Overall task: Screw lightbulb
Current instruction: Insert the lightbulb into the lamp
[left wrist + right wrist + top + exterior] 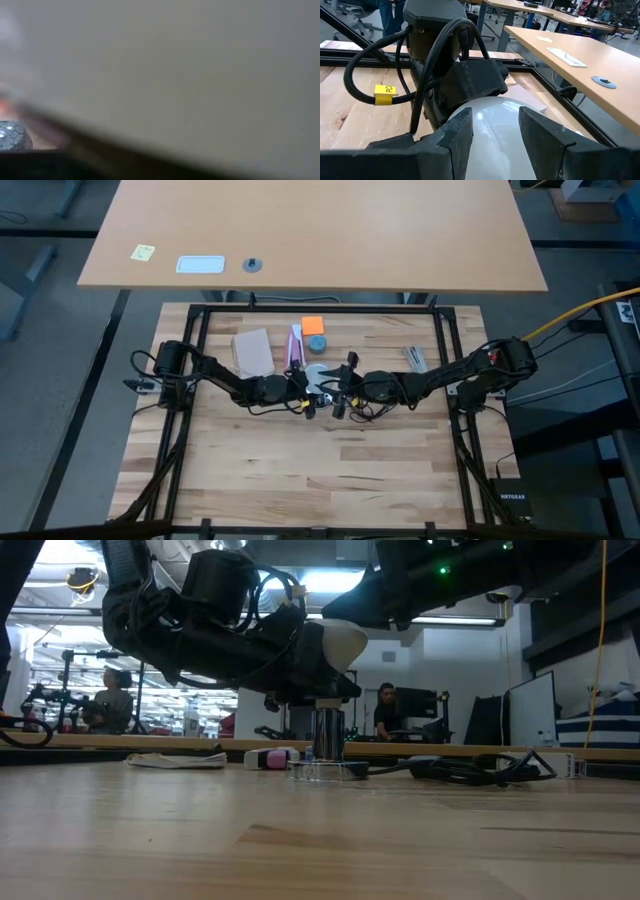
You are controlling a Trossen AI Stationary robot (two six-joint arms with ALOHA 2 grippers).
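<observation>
The left gripper (300, 392) is at mid desk (250, 470) and is opening its jaws by the lightbulb (335, 640). In the low view the bulb sits just above the silvery socket (328, 735), neck down; I cannot tell if they touch. A pink-and-white packet (296, 345) lies behind. The right gripper (338, 395) is approx. beside the bulb, its fingers (457, 135) on both sides of the globe, partly open; contact cannot be told.
</observation>
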